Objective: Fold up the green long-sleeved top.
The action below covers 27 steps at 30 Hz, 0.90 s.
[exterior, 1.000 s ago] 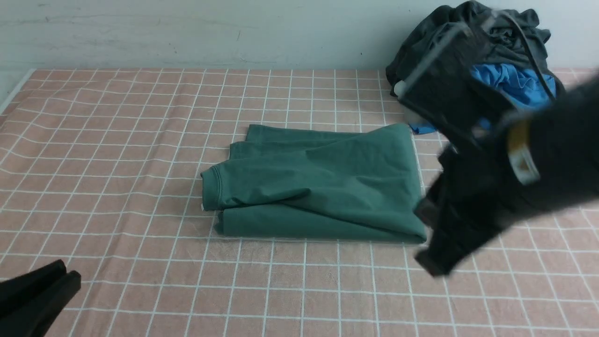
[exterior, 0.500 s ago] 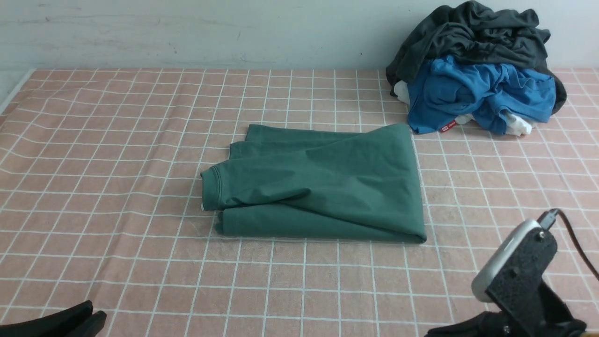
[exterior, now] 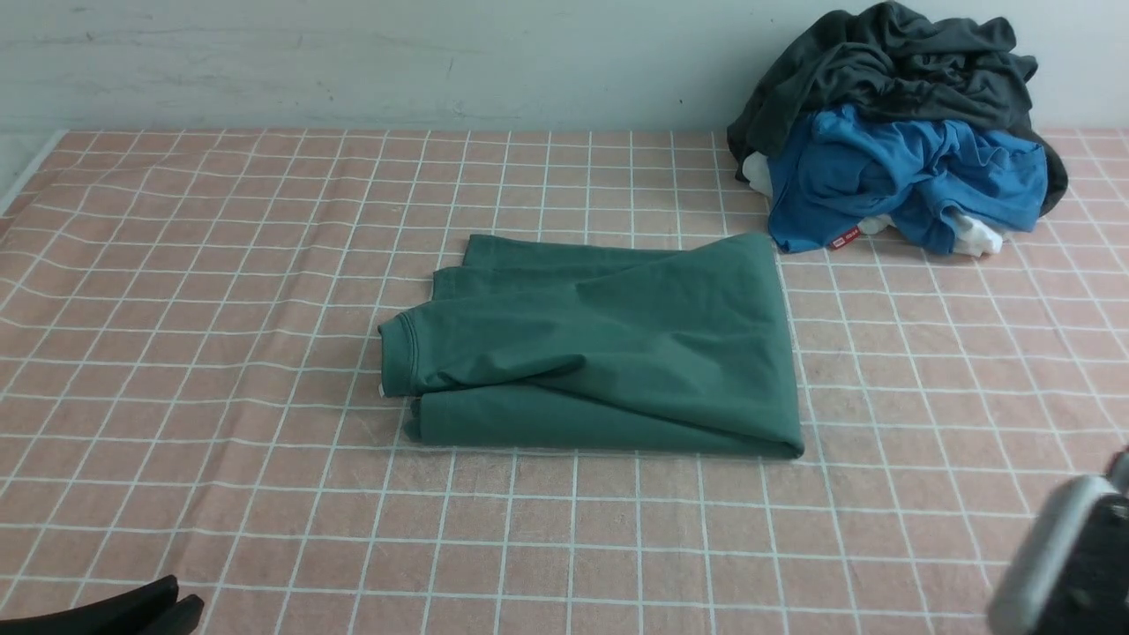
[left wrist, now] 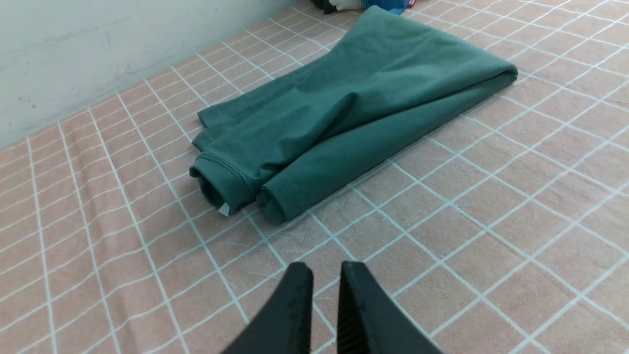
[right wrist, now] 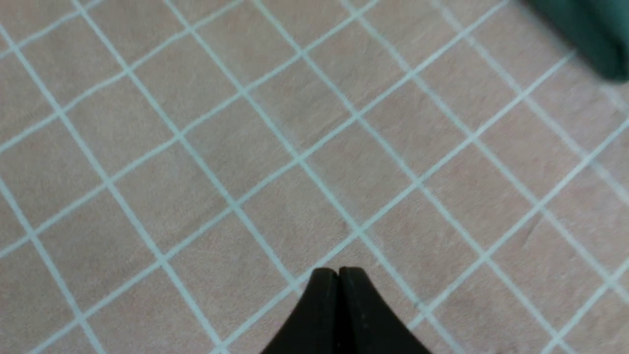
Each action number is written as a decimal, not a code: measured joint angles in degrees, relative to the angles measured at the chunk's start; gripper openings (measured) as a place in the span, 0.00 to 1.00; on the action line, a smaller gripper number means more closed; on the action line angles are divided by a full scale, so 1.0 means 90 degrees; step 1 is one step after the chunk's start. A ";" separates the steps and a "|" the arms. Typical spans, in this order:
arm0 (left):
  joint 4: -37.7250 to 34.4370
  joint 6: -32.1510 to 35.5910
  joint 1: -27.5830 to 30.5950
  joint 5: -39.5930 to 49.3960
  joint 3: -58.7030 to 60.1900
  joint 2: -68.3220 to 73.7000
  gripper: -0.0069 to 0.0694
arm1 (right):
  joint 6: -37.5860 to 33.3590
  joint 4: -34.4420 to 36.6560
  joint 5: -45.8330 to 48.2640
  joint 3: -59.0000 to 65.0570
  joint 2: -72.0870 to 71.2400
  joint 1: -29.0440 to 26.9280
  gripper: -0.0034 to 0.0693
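Front view: grn long-sleeved top (exterior: 600, 344) lies folded into a rough bundle, mid tbl (exterior: 564, 547), layers uneven at its L end, one diagonal crease across; dk grey garment (exterior: 908, 70) and blue garment (exterior: 908, 172) heaped beyond it to the R; L gripper (left wrist: 326, 268) slightly spread, nothing btwn tips, clear of top; R gripper (right wrist: 338, 273) pressed together, empty, also apart from top

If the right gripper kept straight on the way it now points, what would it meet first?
Probably the checked tablecloth: only that shows ahead of the shut right gripper, with the green top off to one side. Its height above is unclear.
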 joint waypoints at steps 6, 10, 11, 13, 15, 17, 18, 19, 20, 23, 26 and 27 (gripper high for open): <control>0.0000 -0.0006 0.0000 0.0049 0.0000 0.0000 0.19 | 0.0390 -0.0544 -0.0847 0.1446 -0.3486 -0.1468 0.03; 0.0000 -0.0006 0.0000 0.0132 0.0000 0.0000 0.19 | 0.0311 -0.0134 -0.0654 0.1749 -0.4876 -0.2721 0.03; 0.0000 -0.0006 0.0000 0.0138 0.0000 0.0000 0.19 | 0.0240 0.0004 -0.0594 0.1749 -0.4984 -0.3052 0.03; 0.0000 -0.0006 0.0000 0.0146 0.0000 -0.0007 0.19 | -0.0015 0.0359 -0.0459 0.1749 -0.5072 -0.3558 0.03; 0.0013 -0.0006 0.0000 0.0146 0.0000 -0.0007 0.19 | -0.0301 0.0680 -0.0160 0.1749 -0.5093 -0.4006 0.03; 0.0013 -0.0006 0.0000 0.0151 0.0000 -0.0007 0.19 | -0.0567 0.0896 0.0154 0.1742 -0.5093 -0.4267 0.03; 0.0013 -0.0006 0.0000 0.0151 0.0000 -0.0007 0.19 | -0.0583 0.0896 0.0154 0.1742 -0.5093 -0.4284 0.03; 0.0013 -0.0012 0.0000 0.0158 0.0000 -0.0007 0.19 | -0.0725 0.0932 0.0192 0.1737 -0.5093 -0.4348 0.03; 0.0013 -0.0012 0.0000 0.0151 0.0000 -0.0007 0.19 | -0.0802 0.0932 0.0207 0.1737 -0.5093 -0.4360 0.03; 0.0013 -0.0012 0.0000 0.0157 0.0000 -0.0007 0.19 | -0.0890 0.0932 0.0212 0.1737 -0.5093 -0.4360 0.03; 0.0013 -0.0012 0.0000 0.0157 0.0000 -0.0007 0.19 | -0.0927 0.0932 0.0214 0.1737 -0.5093 -0.4360 0.03; 0.0013 -0.0012 0.0000 0.0157 0.0000 -0.0007 0.19 | -0.0927 0.0932 0.0219 0.1737 -0.5093 -0.4360 0.03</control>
